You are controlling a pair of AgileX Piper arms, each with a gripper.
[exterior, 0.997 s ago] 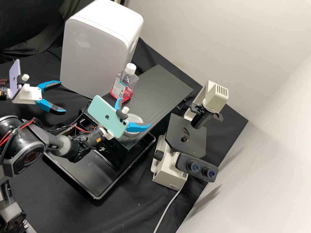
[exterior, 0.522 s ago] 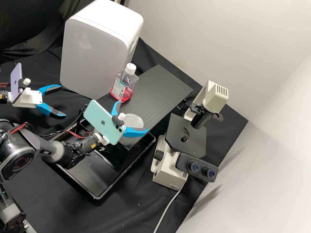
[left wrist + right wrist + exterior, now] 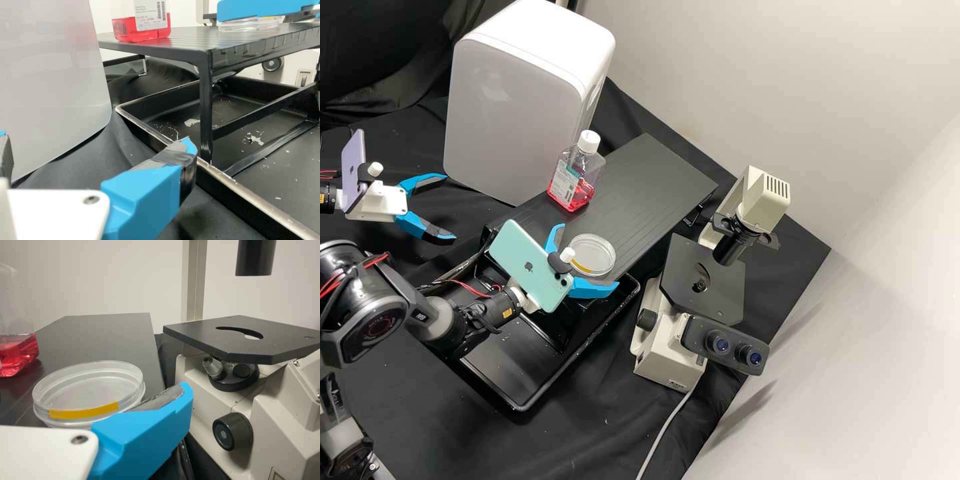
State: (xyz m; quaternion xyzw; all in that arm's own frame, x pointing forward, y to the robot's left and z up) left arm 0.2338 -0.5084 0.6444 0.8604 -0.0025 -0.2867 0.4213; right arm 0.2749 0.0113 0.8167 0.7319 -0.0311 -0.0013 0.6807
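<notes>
both jaws wide (r's by petri dish [image 3: 590, 254]); wrist view shows its yellow strip [image 3: 83, 413].

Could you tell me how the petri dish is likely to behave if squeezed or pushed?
The petri dish looks like thin clear plastic, so probably light and easily cracked by squeezing. Its smooth round wall may slip from a grip. Near the edge of the black platform, a push could slide it off.

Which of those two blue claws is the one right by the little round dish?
The right gripper, on the arm carrying the mint-green phone: it stands open at the petri dish. The left gripper hangs apart, beside the white box.
</notes>
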